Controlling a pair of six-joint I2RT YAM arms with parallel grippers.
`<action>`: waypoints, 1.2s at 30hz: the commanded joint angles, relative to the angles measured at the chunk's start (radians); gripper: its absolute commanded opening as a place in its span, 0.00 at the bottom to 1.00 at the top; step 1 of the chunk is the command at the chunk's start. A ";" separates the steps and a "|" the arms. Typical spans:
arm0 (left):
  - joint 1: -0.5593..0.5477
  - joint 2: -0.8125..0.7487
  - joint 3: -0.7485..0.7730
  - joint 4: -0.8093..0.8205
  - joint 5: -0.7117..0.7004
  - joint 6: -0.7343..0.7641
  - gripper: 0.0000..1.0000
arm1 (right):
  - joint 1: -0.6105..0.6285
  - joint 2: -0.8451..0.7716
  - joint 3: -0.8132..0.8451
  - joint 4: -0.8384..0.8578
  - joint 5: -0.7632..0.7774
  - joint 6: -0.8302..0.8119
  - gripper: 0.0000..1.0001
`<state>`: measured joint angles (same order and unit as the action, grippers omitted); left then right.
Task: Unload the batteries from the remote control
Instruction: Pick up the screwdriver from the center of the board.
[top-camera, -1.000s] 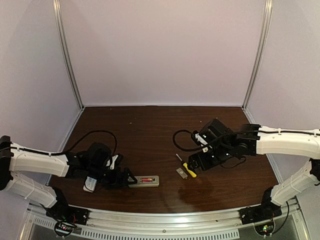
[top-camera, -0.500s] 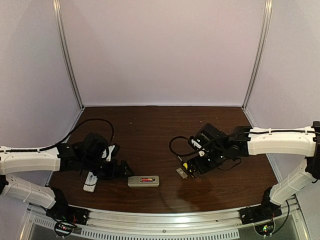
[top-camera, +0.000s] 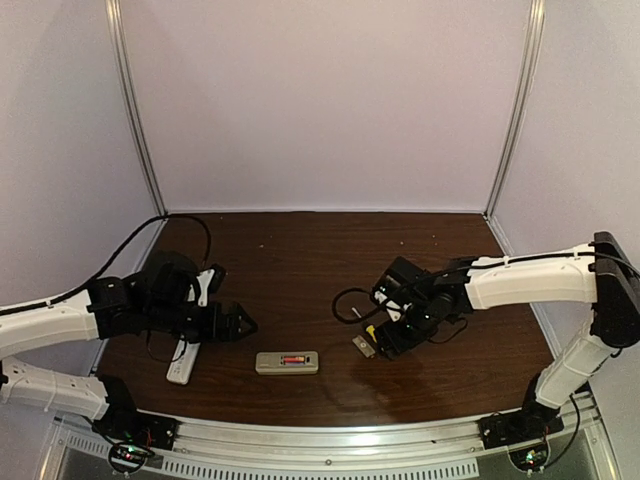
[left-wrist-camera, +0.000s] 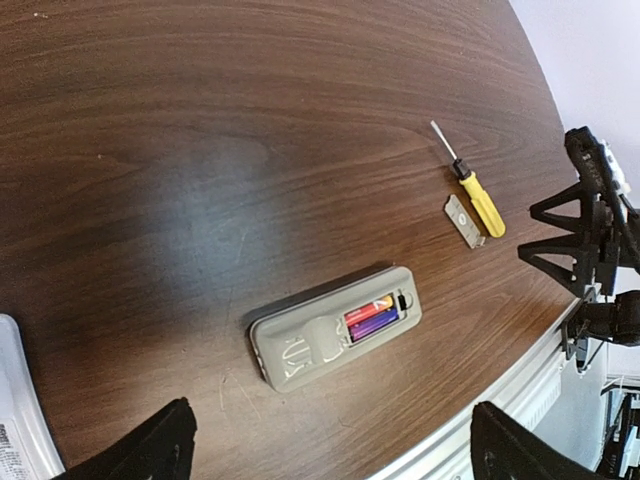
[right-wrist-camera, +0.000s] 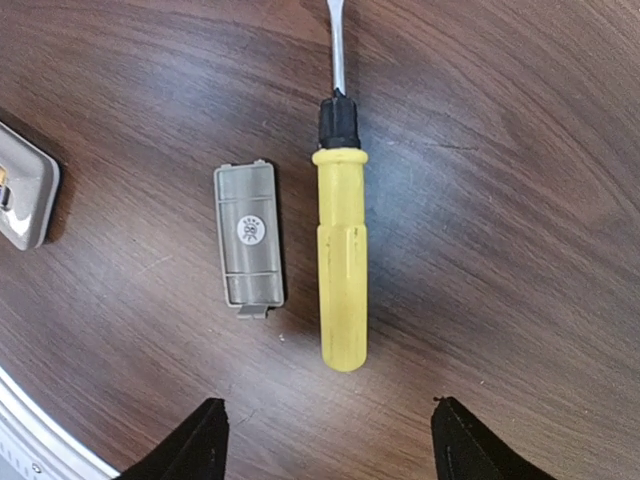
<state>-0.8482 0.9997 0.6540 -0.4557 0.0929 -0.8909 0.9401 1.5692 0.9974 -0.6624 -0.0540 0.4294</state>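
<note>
Clerk: Item, far left: white remote (top-camera: 183, 362), flat on the table (top-camera: 300, 250), partly under the left arm. Hazard?

Checker: A low sweep of that arm could knock it. It is not the task's piece, so minor.

Clerk: Item: left gripper (top-camera: 235, 322), fingers at full spread, nothing held, hanging over bare wood to the left of the grey remote (left-wrist-camera: 335, 325).

Checker: Hazard: nothing pins that remote. A push on it from one side would likely slide it toward the near rail.

Clerk: Item: batteries (left-wrist-camera: 372, 317), two showing, one red-orange and one purple. They sit side by side in the grey remote's open bay, near the table's front edge.

Checker: Hazard: they are small, round and snug. A pried cell may spring out and roll off the front. Wide fingers may fail to reach into the bay at all.

Clerk: Item: cover plate (right-wrist-camera: 249, 240), grey, lying just beside the screwdriver (right-wrist-camera: 342, 270), not touching it.

Checker: Hazard: a finger coming down between the two could shove the plate or pinch it together with the handle.

Clerk: Item, far right: right gripper (right-wrist-camera: 330, 440), fingers apart, nothing between them, poised beyond the butt of the yellow handle.

Checker: Hazard: the handle is round and could roll away from a grasp that is off-centre.
</note>
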 joint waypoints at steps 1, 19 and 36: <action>-0.005 -0.012 0.040 -0.017 -0.025 0.036 0.98 | -0.027 0.039 0.010 0.032 -0.022 -0.036 0.68; -0.004 0.074 0.091 0.023 -0.019 0.079 0.97 | -0.062 0.153 0.024 0.081 -0.044 -0.094 0.54; -0.004 0.089 0.118 0.011 -0.016 0.095 0.97 | -0.064 0.208 0.020 0.100 -0.030 -0.112 0.25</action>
<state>-0.8482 1.0782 0.7448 -0.4683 0.0822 -0.8177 0.8791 1.7504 1.0225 -0.5549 -0.0921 0.3244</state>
